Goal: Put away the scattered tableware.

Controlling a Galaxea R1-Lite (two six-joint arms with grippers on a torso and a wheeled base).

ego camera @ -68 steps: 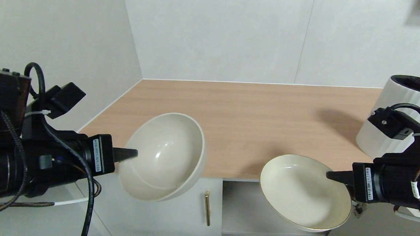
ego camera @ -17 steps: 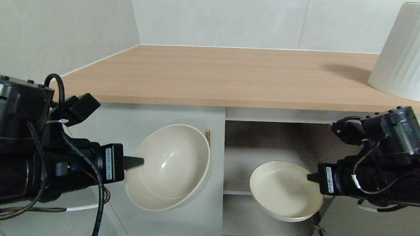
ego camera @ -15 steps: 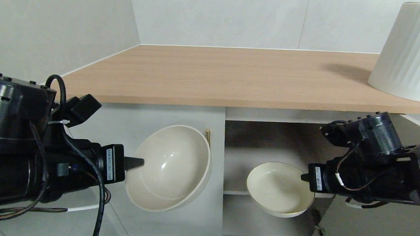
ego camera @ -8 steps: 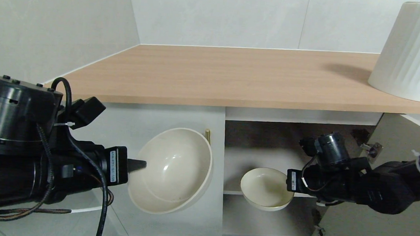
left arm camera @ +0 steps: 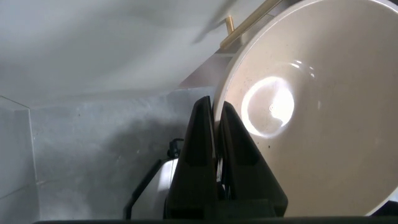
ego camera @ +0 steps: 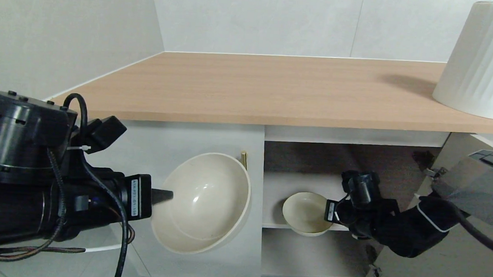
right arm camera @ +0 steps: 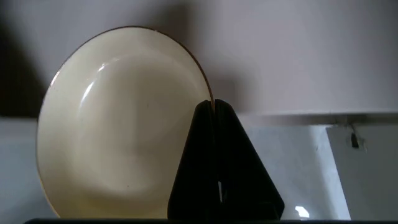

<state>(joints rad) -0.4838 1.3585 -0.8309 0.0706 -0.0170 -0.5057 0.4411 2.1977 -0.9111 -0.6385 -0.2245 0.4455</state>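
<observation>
The right gripper (ego camera: 326, 212), jaws closed on the rim of the shallow gold-edged dish (ego camera: 305, 211), is holding it just beyond the jaws over the front of the cabinet shelf (ego camera: 273, 204), touching or not I cannot tell, its arm lying low inside the opening. The left gripper (ego camera: 168, 195) is clamping the deep bowl (ego camera: 208, 204) by its rim, the bowl tilting ahead of its jaws before the closed cabinet door (ego camera: 160, 150).

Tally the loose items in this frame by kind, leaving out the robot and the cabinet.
Cream ceramic bowls: 2, the large deep bowl and the smaller shallow gold-rimmed bowl.
White ribbed cylindrical container on the wooden counter: 1.
Total: 3.
</observation>
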